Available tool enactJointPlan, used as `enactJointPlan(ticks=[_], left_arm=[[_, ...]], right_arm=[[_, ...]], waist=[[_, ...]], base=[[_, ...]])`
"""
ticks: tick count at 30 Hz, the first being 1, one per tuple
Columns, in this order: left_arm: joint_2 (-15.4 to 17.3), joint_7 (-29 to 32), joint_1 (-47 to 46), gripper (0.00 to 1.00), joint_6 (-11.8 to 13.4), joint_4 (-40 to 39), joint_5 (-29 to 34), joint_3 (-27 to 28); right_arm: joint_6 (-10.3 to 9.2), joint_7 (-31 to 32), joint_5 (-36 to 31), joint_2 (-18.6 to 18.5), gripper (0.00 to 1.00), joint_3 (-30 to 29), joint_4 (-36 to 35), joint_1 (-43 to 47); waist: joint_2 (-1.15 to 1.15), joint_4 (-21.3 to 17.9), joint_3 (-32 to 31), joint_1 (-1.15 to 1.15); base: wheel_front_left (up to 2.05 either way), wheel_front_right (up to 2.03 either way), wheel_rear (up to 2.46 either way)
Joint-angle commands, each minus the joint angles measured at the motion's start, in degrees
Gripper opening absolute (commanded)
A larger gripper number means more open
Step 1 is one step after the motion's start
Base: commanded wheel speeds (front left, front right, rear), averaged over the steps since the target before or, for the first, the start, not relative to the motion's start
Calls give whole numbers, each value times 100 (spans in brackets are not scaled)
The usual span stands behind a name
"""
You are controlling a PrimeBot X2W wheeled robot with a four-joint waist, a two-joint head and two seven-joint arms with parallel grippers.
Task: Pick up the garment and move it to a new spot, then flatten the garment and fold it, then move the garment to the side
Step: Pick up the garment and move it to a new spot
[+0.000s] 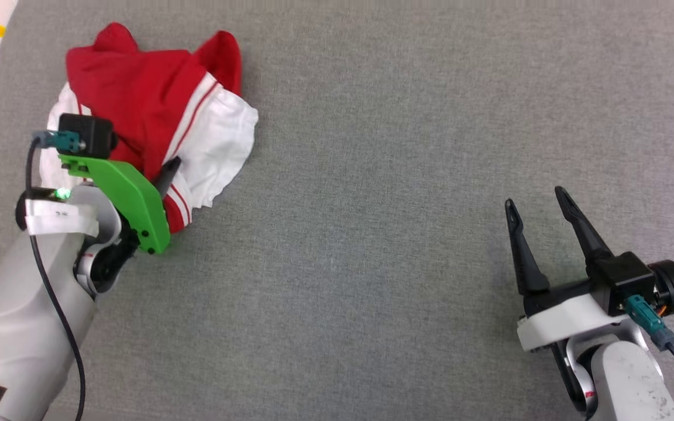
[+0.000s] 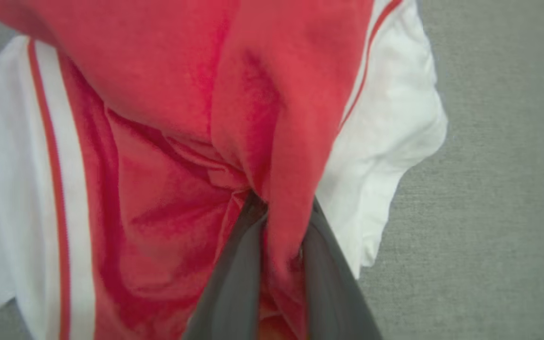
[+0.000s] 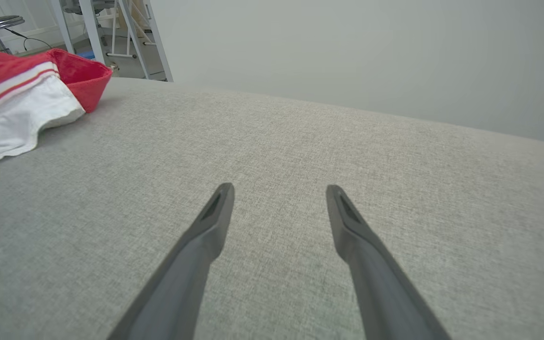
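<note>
My left gripper (image 2: 282,212) pinches a red fold of the jersey (image 1: 138,93); I judge it light, limp, best taken by thick folds; right gripper (image 1: 536,200) wide, empty.

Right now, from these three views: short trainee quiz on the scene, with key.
1. True or false: the right gripper is open and holds nothing.
2. The left gripper is shut on which part of the garment? A, a white sleeve hem; B, a red fold; C, nothing.
3. Fill in: in the head view, the garment lies on the robot's ___ side.
Key: 1 true; 2 B; 3 left.
</note>
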Motion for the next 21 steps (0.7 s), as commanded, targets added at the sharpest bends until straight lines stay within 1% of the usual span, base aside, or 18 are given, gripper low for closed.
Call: enactJointPlan(ticks=[1,4,6,11,16,21], left_arm=[[-75,-84,124,0,-30,-122,-40,-62],[-129,-248,234,0,-22,-319,21,-130],[-191,-335,287,0,28,-416,80,-175],[-475,-436,405,0,178,-675,146,-307],[-939,-490,480,0,382,-898,217,-504],[-1585,-613,510,0,575,-846,305,-750]], right_arm=[[-3,-18,51,0,100,-31,36,134],[-3,-18,101,5,100,-48,77,274],[-3,-18,186,7,100,-42,91,346],[-3,-18,312,8,100,-59,91,479],[-3,-18,335,8,100,-232,45,585],[-3,-18,320,9,100,-528,7,587]], waist=[[0,-99,-531,0],[0,-175,-848,0],[0,-237,-1038,0],[0,-447,-1370,0],[0,-728,-1556,0],[0,-1085,-1580,0]], base=[[0,0,0],[0,0,0],[0,0,0],[0,0,0],[0,0,0],[0,0,0]])
